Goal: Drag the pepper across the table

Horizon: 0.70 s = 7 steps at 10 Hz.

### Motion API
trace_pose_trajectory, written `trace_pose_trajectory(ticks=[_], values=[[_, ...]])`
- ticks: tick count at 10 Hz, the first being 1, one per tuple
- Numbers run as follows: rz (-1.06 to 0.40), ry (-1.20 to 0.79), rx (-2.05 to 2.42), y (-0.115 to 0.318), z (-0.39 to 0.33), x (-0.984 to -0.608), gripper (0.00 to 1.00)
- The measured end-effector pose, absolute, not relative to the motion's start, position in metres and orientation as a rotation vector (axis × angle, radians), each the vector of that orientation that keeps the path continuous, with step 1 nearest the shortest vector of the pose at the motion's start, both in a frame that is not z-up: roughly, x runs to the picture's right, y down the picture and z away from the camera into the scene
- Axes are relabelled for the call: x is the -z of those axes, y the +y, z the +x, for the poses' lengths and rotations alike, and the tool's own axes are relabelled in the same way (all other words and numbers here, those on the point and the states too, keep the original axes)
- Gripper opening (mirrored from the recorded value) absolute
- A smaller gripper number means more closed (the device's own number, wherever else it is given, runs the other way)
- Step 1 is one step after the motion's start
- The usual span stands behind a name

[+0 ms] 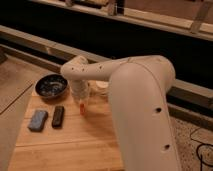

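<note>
The small orange-red fingertips of my gripper are above the light bamboo table [75,145], right of the black block. My gripper [81,99] hangs from the white arm straight down, and its tip is shut well above the table. The arm's large white forearm [140,110] fills the right half of the view and hides the table's right side.
A dark bowl [51,85] sits at the table's far left corner. A black rectangular block [58,116] and a blue-grey object [38,120] lie side by side near the left edge. A long dark ledge runs behind the table.
</note>
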<state>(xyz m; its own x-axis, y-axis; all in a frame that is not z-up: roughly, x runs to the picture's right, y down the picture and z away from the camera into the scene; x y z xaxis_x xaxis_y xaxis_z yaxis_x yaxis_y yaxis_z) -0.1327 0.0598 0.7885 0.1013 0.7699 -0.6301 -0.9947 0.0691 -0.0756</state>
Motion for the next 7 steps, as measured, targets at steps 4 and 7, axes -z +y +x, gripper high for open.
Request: trace_pose_trajectory(ticks=[4,7], values=[[-0.391,0.303,-1.315,-0.026,-0.17,-0.707,0.0],[-0.354,0.24,-1.141,-0.044,-0.241,-0.661,0.0]])
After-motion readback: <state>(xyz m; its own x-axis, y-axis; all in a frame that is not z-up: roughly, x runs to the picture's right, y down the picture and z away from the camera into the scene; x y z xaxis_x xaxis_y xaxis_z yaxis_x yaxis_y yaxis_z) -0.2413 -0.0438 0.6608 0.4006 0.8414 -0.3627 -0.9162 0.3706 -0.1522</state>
